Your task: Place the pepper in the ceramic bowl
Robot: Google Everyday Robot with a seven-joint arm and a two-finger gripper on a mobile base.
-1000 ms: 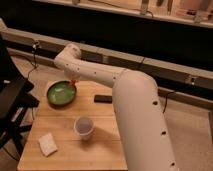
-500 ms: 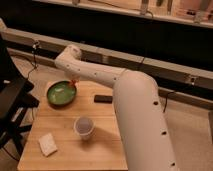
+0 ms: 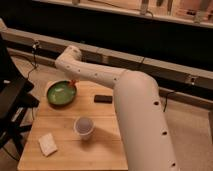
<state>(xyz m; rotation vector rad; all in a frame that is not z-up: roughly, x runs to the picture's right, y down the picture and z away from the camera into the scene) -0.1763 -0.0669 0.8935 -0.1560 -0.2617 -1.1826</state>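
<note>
The glossy green ceramic bowl (image 3: 61,93) sits at the far left of the wooden table (image 3: 70,150). The white arm reaches across from the right and bends down toward the bowl. The gripper (image 3: 71,84) is at the arm's end, just over the bowl's right rim, mostly hidden behind the arm. A small red-orange piece, the pepper (image 3: 73,82), shows at the gripper, right above the bowl's rim. I cannot tell whether it is held or resting on the rim.
A flat black rectangle (image 3: 102,98) lies right of the bowl. A pale cup (image 3: 84,127) stands mid-table. A white cloth (image 3: 48,143) lies near the front left corner. A black chair (image 3: 10,100) stands left of the table.
</note>
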